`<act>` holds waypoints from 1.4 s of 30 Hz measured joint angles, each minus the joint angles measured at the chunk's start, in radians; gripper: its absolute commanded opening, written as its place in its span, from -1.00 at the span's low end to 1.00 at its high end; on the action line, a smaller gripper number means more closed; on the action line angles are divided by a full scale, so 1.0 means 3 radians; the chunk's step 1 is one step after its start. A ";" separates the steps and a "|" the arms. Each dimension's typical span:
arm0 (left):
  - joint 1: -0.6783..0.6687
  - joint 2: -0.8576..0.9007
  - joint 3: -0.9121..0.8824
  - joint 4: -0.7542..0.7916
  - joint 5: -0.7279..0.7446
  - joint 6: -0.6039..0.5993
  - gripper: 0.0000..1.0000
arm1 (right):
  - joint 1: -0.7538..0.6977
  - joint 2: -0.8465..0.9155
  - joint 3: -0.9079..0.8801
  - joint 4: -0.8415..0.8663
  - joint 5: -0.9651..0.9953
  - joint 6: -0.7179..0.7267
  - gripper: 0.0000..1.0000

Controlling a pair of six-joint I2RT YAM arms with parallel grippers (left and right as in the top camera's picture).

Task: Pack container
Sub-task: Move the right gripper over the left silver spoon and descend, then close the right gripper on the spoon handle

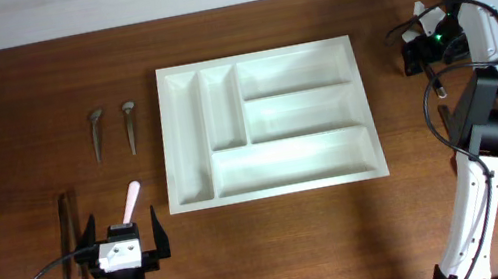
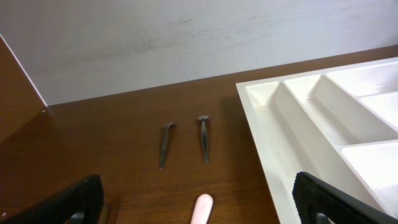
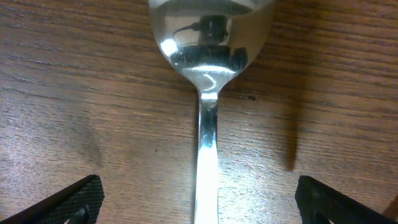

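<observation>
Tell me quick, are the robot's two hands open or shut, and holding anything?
Left gripper: open, holding nothing.
Right gripper: open, holding nothing, over a shiny silver metal spoon.

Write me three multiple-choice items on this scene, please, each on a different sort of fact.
1. How many compartments has the container? A. Three. B. Five. C. Seven.
2. Where do the two small metal utensils lie? A. In the container. B. On the table, left of it. C. On the table, right of it.
3. What state is the container in? A. Empty. B. Half filled. C. Full.
Answers: B, two narrow and three long; B, both lie on wood beside its left wall; A, every compartment shows only white floor.
</observation>
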 measured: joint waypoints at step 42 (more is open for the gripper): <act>0.0000 0.0000 0.0000 0.0000 0.0000 0.0000 0.98 | -0.0066 0.0092 0.0061 -0.0183 -0.0047 -0.0034 0.96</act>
